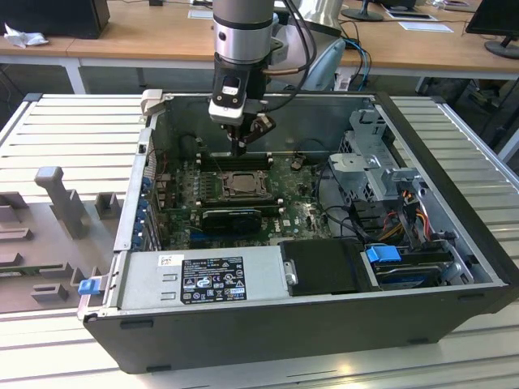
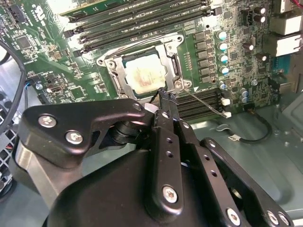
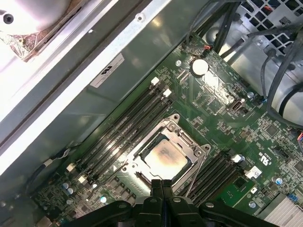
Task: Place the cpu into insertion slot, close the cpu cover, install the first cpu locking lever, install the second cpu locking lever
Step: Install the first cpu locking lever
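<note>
Cpu [image 2: 144, 74] and insertion slot [image 2: 110, 64] sat deep in the open computer case [image 1: 324, 332]. Its walls rose on every side, so the free room was overhead. On the case floor lay the green motherboard [image 1: 296, 207], and the gripper [image 1: 238, 149] hung low over it, towards the far wall in the exterior view. Long black memory slots [image 3: 125, 130] flanked the socket on two opposite sides and hemmed it in there.

The cpu cover [image 2: 172, 65] appeared to lie flat over the socket, with the cpu's pale top showing through its window. The chip seemed seated.

In both wrist views the socket lay straight ahead of the fingertips [image 3: 162, 185], along the line they pointed. They stood at its near edge, by one corner. The fingers were pressed together, and nothing could be seen between them. From that corner a thin wire locking lever [image 2: 204, 102] slanted out across the neighbouring memory slots, seemingly unlatched.
</note>
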Motion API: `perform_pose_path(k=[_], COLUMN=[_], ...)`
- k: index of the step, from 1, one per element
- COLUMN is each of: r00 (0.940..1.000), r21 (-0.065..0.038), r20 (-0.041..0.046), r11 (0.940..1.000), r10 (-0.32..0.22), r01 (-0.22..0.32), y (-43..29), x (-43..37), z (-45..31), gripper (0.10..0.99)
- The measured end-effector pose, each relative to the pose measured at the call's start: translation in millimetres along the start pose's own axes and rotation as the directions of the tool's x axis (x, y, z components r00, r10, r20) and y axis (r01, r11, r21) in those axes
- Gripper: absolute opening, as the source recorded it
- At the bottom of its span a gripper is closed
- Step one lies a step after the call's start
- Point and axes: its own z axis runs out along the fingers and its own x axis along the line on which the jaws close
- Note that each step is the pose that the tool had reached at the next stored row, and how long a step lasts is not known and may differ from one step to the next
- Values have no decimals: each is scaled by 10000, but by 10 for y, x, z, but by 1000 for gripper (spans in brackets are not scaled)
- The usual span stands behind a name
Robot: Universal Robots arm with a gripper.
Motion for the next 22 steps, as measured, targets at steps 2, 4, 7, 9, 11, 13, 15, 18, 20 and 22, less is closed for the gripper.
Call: perform_pose_path(k=[2,4,7,9,11,13,15,18,20,22], r00=[9999,9997,9993,9988,9981,9975,9969,9955,9947,9940], r21=[2,5,7,9,11,12,14,16,18,18], r20=[-2,-5,-8,-11,-13,-16,-18,-21,-23,-24], r11=[9999,9997,9993,9988,9981,9975,9969,9955,9948,9940], r10=[-102,-226,-386,-494,-608,-706,-784,-945,-1023,-1091], r01=[102,226,386,494,608,706,784,945,1023,1091], y=[0,-1,-1,-1,-2,-2,-3,-4,-5,-6], x=[-1,-1,-1,-1,-2,-3,-3,-4,-5,-7], z=[0,0,0,0,0,0,0,0,0,0], gripper=[106,106,106,106,106,106,106,106,106,106])
